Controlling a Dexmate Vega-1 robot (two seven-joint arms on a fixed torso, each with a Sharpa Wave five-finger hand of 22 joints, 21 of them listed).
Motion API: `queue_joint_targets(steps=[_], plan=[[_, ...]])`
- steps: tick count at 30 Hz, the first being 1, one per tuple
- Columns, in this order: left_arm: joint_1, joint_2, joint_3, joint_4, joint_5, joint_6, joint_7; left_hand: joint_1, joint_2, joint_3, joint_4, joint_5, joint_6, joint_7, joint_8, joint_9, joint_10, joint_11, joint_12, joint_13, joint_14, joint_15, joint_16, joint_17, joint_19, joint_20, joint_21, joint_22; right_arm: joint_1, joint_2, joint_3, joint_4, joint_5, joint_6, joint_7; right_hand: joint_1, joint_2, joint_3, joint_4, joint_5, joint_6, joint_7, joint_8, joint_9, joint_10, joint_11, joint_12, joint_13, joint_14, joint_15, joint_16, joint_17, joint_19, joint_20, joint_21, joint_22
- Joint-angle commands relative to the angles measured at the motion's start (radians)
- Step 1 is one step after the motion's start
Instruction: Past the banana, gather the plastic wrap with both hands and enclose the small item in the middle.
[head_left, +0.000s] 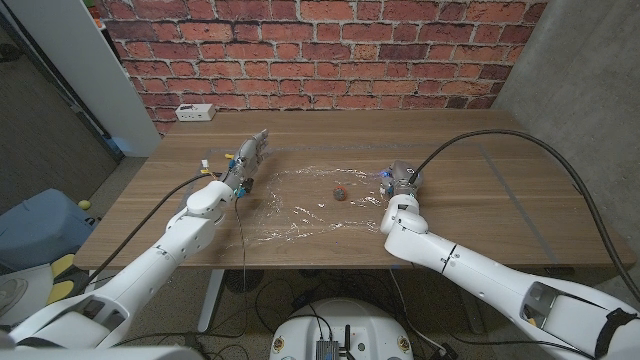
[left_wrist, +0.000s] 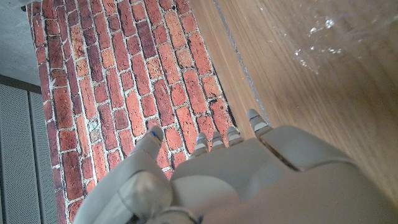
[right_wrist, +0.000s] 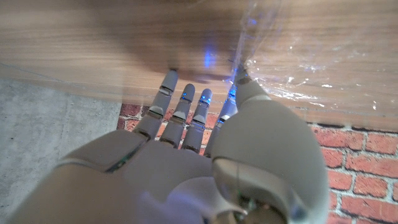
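Wrap (head_left: 300, 205) (crinkled), small item (head_left: 340, 192) centred

A sheet of plastic wrap (head_left: 305, 205) is spread on the table (head_left: 500, 190) near its middle. A small item (head_left: 340, 192) lies on the wrap. The left hand (head_left: 245, 160) is found at the wrap's nine o'clock edge, the right hand (head_left: 400, 182) at three o'clock. A power strip (head_left: 194, 113) is set at the far corner, at eleven o'clock.

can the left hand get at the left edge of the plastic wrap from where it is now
Probably yes. The left hand is raised with fingers apart, holding nothing, beside the plastic wrap, and only bare table lies between them.
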Motion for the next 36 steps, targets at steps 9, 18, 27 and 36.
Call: queue_joint_targets(steps=[9,18,27,36], plan=[[0.017,0.113,0.048,-0.118,0.225,0.08,0.143,0.07,0.056,0.067,-0.069,0.011,0.373,0.031,0.053,0.01,0.287,-0.017,0.062,0.005,0.167,-0.034,0.015,-0.001,0.027,0.012,-0.028,0.004,-0.099,-0.006,0.152,-0.052,0.026,0.249,-0.145,0.029,0.0,0.051,0.001,-0.02,0.057,0.077,0.048,0.055,0.082,0.012,0.01,0.002,0.142,-0.121,0.033,-0.015,0.069,0.042,0.021,0.003],[0.023,0.216,0.098,-0.276,0.438,0.258,0.234,0.218,0.073,0.179,-0.122,0.052,0.697,0.089,0.07,0.013,0.559,-0.033,0.101,0.007,0.354,-0.069,0.018,-0.001,0.069,0.004,-0.033,0.005,-0.033,0.013,0.1,-0.15,0.009,0.022,-0.007,0.041,0.006,0.057,0.003,-0.025,0.035,0.091,0.076,0.059,0.121,0.027,0.003,0.018,0.352,-0.144,0.198,0.105,0.188,0.033,0.08,0.012],[0.011,0.294,0.161,-0.429,0.635,0.491,0.247,0.239,0.064,0.18,-0.126,0.054,0.803,0.112,0.073,0.013,0.645,-0.047,0.109,0.007,0.424,-0.092,0.023,0.0,0.085,-0.008,-0.033,0.004,0.105,0.03,-0.027,-0.179,0.002,-0.196,0.138,0.053,0.004,0.052,0.003,-0.022,0.021,0.1,0.091,0.052,0.178,0.042,0.002,0.038,0.48,-0.147,0.351,0.238,0.293,0.01,0.15,0.019],[0.004,0.326,0.217,-0.523,0.798,0.67,0.245,0.25,0.067,0.185,-0.131,0.055,0.822,0.112,0.065,0.013,0.674,-0.059,0.109,0.007,0.436,-0.109,0.016,-0.002,0.085,-0.014,-0.037,0.004,0.205,0.067,-0.09,-0.187,0.06,-0.316,0.201,0.083,-0.011,0.051,-0.006,-0.012,0.007,0.113,0.112,0.062,0.235,0.069,-0.001,0.067,0.587,-0.154,0.502,0.384,0.403,-0.008,0.244,0.027]])
